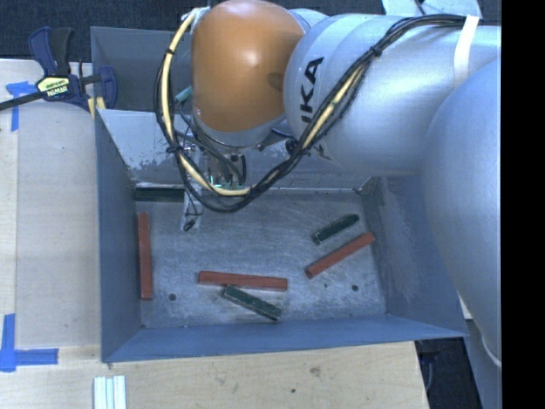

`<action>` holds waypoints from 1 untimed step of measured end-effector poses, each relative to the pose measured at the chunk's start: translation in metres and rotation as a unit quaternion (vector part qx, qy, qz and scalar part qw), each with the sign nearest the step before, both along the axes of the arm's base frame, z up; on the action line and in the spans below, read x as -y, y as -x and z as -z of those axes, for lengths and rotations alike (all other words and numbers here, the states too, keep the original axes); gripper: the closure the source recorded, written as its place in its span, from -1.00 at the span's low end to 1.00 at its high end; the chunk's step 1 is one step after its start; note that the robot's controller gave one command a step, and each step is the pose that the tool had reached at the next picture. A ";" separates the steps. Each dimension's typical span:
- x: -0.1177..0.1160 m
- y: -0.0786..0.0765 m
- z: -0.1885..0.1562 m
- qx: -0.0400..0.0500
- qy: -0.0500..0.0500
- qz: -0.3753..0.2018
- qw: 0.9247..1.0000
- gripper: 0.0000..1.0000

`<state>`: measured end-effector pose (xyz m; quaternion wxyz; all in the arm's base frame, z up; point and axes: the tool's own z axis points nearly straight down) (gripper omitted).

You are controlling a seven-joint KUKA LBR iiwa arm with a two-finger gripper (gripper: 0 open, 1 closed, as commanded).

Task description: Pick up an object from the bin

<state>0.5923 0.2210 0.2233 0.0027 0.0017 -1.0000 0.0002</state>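
One dark green stick (159, 193) at the bin's (115, 228) back-left, hand (204, 196) just beside it, open or closed cannot be told

Bin (115, 254) contents, by count. Two kinds of thing are present, six pieces in all.

Red-brown sticks (243, 280): three. One lies along the left wall, one on the middle of the floor, one slanted at the right.

Dark green sticks (251, 302): three. One lies at the far left corner, one at the right, one near the front wall.
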 end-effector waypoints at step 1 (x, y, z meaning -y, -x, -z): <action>0.043 -0.015 0.157 0.003 0.000 0.059 0.998 -1.00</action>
